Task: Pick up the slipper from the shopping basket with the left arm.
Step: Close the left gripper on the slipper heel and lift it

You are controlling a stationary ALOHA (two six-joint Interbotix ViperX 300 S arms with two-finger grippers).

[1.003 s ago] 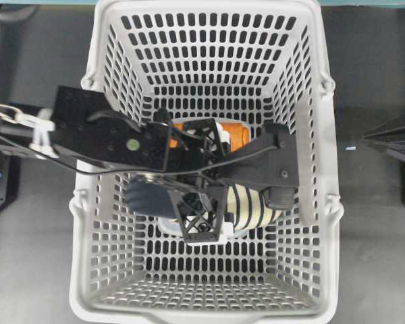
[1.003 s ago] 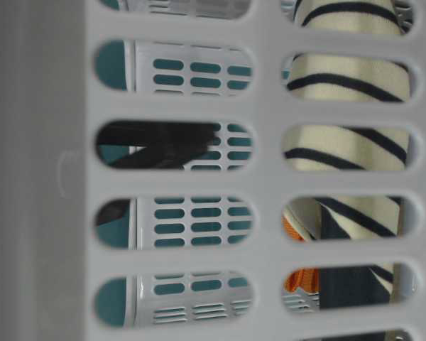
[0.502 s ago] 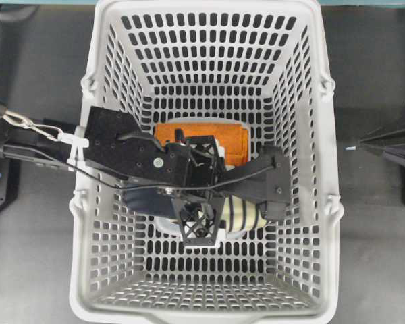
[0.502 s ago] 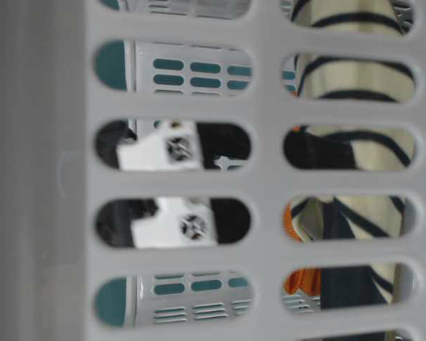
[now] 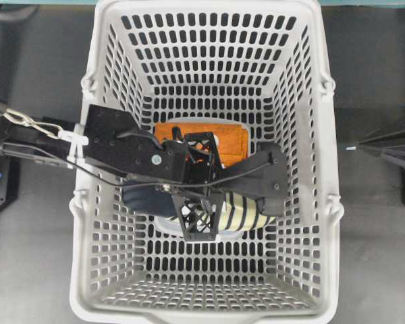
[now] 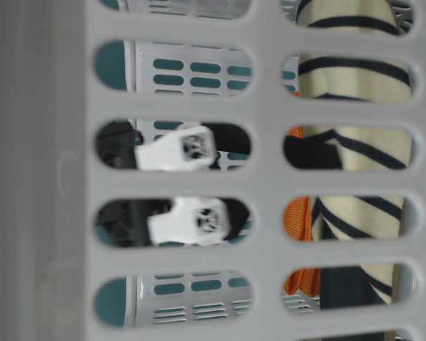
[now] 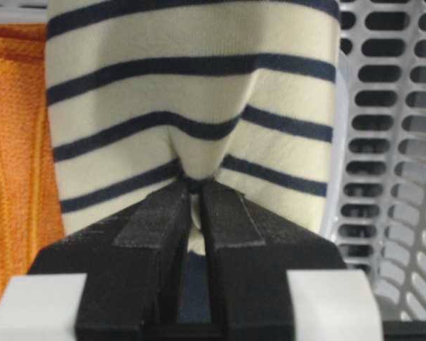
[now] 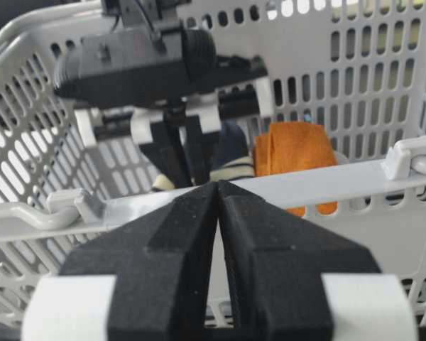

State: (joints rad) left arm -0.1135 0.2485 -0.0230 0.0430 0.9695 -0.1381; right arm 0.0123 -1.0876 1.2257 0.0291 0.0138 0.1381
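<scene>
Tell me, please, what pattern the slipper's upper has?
Cream with thin navy stripes on the slipper, clearest in the left wrist view.

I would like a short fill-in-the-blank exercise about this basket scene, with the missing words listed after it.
1. The left end effector is pinching the cream fabric of the ____.
2. The slipper lies inside the grey shopping ____.
3. Beside the slipper lies a folded cloth of ____ colour.
4. The right end effector stays outside the shopping basket, and its fingers are ____.

Missing words: slipper; basket; orange; shut
</scene>
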